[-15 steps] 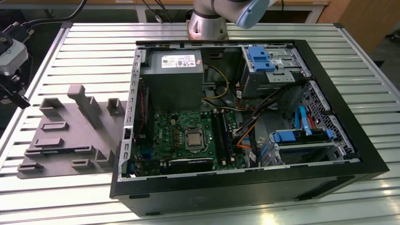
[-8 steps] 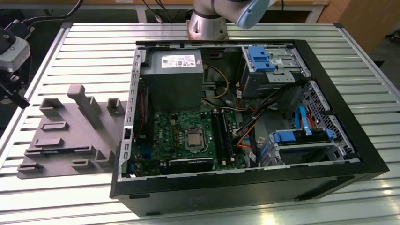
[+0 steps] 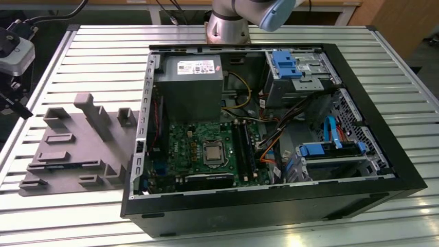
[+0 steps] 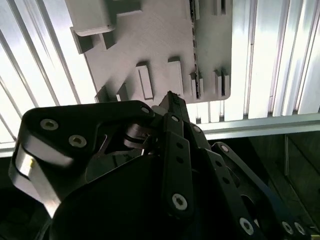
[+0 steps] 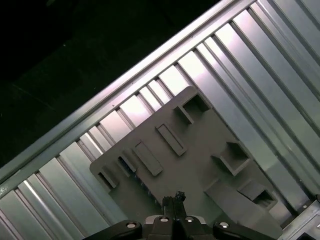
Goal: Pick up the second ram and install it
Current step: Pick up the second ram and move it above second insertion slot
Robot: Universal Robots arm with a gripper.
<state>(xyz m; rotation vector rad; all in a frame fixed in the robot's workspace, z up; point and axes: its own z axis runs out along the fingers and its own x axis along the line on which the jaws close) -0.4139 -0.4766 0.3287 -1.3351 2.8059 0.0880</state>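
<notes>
Jaws appeared closed and empty above the grey fixture plate (image 4: 150,40) on the slatted bench (image 4: 260,60). Near them, the second ram (image 4: 196,82) seemed to stand edgewise in a fixture slot: light, stiff, fragile, best pinched across its upper edge, clear of contacts.
</notes>
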